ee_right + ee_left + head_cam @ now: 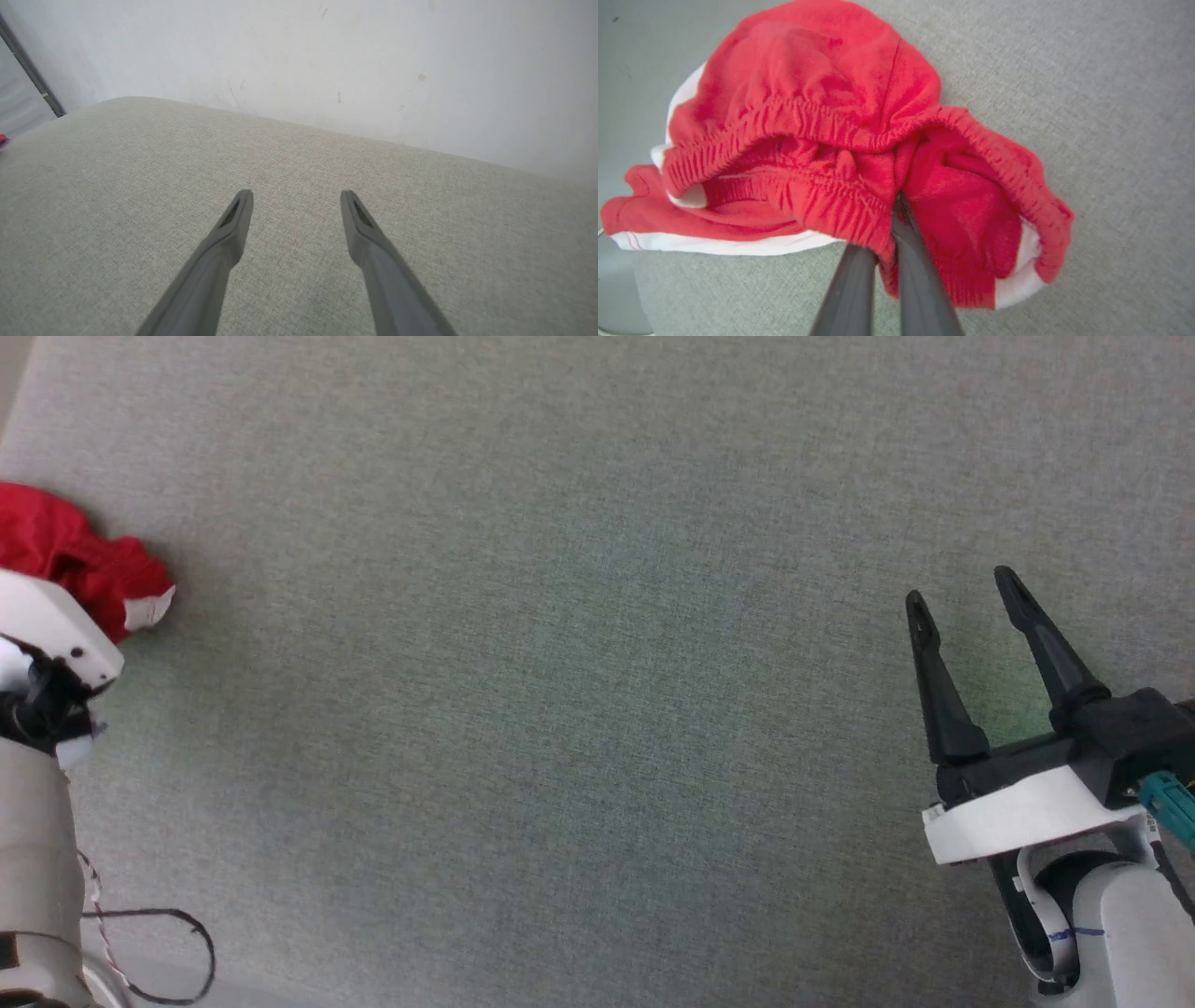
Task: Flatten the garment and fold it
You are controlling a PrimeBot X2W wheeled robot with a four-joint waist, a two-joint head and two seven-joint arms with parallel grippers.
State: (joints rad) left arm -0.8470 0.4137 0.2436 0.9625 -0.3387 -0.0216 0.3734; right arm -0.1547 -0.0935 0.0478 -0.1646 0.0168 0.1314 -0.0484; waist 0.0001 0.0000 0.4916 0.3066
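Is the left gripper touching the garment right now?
Touching. In the left wrist view the left gripper is pinched shut on a gathered red fold of the garment.

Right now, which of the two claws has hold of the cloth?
The left claw, shut on the crumpled bright red fabric garment; the right claw stands open above the grey cloth-covered surface.

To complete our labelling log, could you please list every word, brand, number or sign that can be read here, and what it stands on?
No readable text in any of the three views.
The garment: red fabric with white trim, no print or label showing.
A blue mark on the right arm: too small to read.
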